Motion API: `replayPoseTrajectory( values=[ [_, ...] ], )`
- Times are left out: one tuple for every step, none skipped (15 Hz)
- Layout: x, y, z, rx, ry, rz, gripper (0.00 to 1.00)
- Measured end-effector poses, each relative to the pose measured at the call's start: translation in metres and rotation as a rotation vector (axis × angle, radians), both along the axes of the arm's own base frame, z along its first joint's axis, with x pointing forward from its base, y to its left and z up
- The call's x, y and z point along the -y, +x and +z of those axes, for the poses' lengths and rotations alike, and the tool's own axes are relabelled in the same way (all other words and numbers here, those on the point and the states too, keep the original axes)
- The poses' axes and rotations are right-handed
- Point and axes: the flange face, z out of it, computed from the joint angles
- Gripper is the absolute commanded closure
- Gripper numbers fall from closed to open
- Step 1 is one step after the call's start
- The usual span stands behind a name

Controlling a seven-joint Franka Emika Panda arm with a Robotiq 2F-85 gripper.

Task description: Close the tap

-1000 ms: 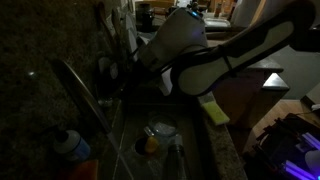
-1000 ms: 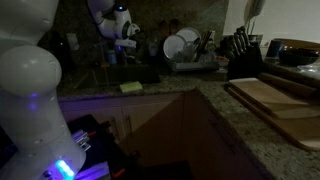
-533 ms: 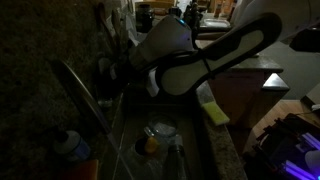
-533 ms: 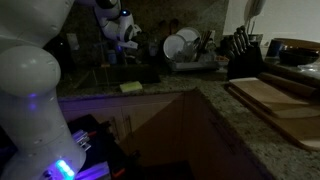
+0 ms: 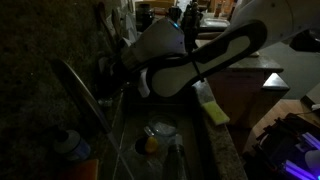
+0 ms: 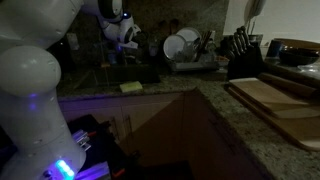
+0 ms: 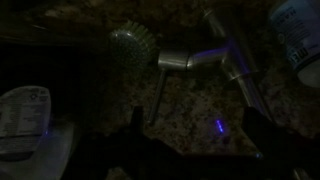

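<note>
The tap (image 7: 235, 60) is smooth grey metal with a soft shine. The counter (image 7: 190, 115) is speckled, polished stone. The arm's shell (image 5: 165, 42) is glossy white plastic. The cutting boards (image 6: 275, 100) are matt pale wood.

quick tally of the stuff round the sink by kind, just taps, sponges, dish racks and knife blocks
tap: 1
yellow sponge: 1
dish rack: 1
knife block: 1
total: 4
</note>
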Motion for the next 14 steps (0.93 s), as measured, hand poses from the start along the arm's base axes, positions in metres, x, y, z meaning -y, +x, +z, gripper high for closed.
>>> replayPoseTrajectory(
  values=[
    [-0.003,0.004,0.0,0.009,0.009,0.002,0.0],
    [-0.005,0.009,-0.002,0.012,0.019,-0.002,0.0],
    [-0.006,0.014,-0.004,0.013,0.026,-0.008,0.0],
    [-0.006,0.017,-0.007,0.013,0.032,-0.013,0.0],
    [-0.006,0.019,-0.009,0.013,0.034,-0.015,0.0],
    [-0.006,0.02,-0.009,0.014,0.036,-0.016,0.0],
    [-0.006,0.02,-0.01,0.013,0.036,-0.017,0.0],
    [-0.006,0.021,-0.011,0.011,0.037,-0.018,0.0],
    [-0.006,0.021,-0.013,0.008,0.037,-0.019,0.0],
    [-0.007,0.022,-0.015,0.001,0.045,-0.018,0.0],
    [-0.011,0.022,-0.018,-0.01,0.06,-0.012,0.0],
    [-0.015,0.023,-0.02,-0.019,0.071,-0.004,0.0],
    [-0.02,0.024,-0.023,-0.026,0.076,0.005,0.0],
    [-0.024,0.025,-0.025,-0.033,0.081,0.015,0.0]
  ],
)
